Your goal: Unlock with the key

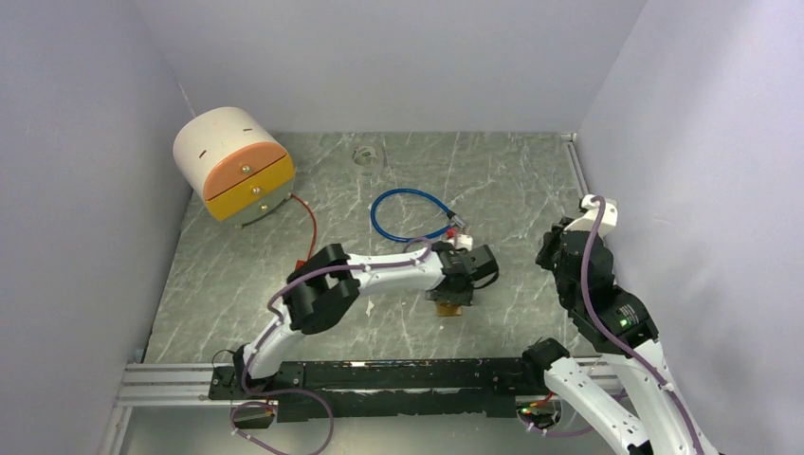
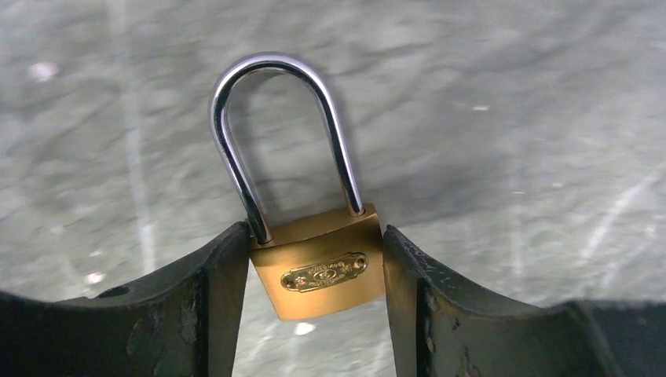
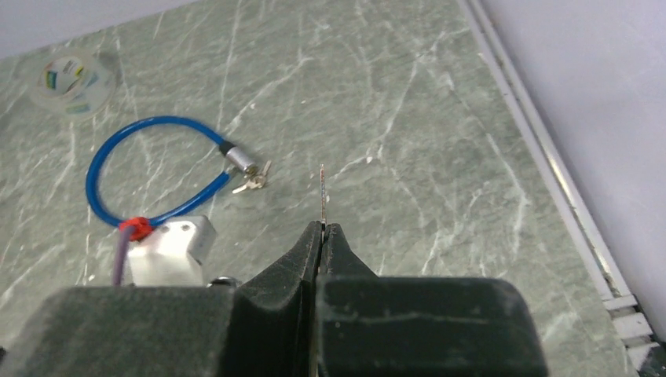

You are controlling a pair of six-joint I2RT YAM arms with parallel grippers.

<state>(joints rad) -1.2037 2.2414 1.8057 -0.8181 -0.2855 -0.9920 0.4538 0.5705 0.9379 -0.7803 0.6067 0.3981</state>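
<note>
Grey marbled counter (image 1: 512, 180), walled by pale panels. Just toward 6 o'clock of its centre, the left jaws clamp the brass body of the padlock (image 2: 318, 271) from both sides, with both legs of its steel shackle seated in the body. At 3 o'clock of it and well apart, the right jaws are pinched tight on the key (image 3: 323, 192), whose blade sticks out edge-on past the tips. A blue cable lock (image 1: 410, 214) lies at 12 o'clock of the padlock. A round drawer box (image 1: 232, 161) sits at 10 o'clock.
</note>
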